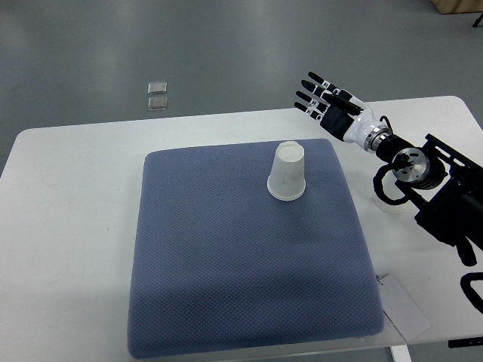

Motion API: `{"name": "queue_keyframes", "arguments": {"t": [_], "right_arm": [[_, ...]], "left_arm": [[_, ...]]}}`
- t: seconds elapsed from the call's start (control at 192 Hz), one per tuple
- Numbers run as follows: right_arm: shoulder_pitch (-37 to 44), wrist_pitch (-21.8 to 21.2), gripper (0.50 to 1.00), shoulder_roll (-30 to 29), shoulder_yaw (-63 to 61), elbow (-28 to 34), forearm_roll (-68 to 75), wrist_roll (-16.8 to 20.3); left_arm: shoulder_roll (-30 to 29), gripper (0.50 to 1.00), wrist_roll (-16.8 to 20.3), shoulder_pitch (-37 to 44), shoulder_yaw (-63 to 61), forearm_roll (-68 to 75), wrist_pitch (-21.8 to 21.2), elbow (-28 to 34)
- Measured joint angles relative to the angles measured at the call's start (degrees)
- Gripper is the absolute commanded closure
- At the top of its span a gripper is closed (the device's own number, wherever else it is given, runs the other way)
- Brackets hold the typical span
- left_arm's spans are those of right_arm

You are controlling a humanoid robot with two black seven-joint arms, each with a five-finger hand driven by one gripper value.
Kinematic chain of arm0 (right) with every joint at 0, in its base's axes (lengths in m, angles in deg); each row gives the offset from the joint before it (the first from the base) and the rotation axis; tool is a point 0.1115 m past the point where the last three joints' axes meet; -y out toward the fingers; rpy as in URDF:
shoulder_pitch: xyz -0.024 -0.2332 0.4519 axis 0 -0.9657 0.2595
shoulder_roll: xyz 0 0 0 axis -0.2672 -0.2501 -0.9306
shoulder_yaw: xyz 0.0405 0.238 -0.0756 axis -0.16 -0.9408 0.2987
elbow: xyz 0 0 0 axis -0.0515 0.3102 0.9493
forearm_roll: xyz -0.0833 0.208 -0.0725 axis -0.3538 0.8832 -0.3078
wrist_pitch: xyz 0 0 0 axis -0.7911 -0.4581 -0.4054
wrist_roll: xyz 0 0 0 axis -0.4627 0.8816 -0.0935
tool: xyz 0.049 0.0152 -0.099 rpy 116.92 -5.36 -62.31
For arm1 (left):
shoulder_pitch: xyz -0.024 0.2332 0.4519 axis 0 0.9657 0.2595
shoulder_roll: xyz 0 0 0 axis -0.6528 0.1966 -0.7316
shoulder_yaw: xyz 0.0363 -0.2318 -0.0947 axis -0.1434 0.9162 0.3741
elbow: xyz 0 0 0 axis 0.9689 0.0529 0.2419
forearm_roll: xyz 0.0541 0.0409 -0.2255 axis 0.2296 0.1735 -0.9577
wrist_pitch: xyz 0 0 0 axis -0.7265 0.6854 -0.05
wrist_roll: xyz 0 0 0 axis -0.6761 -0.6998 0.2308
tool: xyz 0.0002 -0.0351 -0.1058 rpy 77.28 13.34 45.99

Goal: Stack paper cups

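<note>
Hovering right hand (330, 106), fingers spread, empty | inverted white paper cup (287, 173) near blue mat's (241, 279) far edge | next (probably): fetch another cup

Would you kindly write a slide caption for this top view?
Right robot hand, fingers spread, hovers beyond an upside-down paper cup on a blue mat atop a white table.

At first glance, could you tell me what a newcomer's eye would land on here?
Probably the white paper cup, upside down near the far edge of the blue mat. Next, the right hand, hovering beyond the mat's far right corner, fingers spread, holding nothing.
</note>
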Motion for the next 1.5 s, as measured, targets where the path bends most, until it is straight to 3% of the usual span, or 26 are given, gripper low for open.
{"name": "queue_keyframes", "arguments": {"t": [0.799,1.091,1.332,1.499], "right_arm": [[0.81,-0.33,0.585,0.69,0.74,0.0,-0.75,0.14],[5.08,-2.87,0.583,4.49,1.62,0.15,-10.38,0.84],[13.64,-6.18,0.583,12.19,14.44,0.28,-16.8,0.99],[22.11,-9.78,0.583,17.24,31.41,1.55,-24.85,1.43]], "left_arm": [[0.0,0.5,0.02,-0.1,-0.13,-0.12,0.0,0.05],[0.0,0.5,0.02,-0.09,-0.13,-0.12,0.0,0.11],[0.0,0.5,0.02,-0.09,-0.13,-0.1,0.0,0.11],[0.0,0.5,0.02,-0.1,-0.13,-0.1,0.0,0.11]]}}
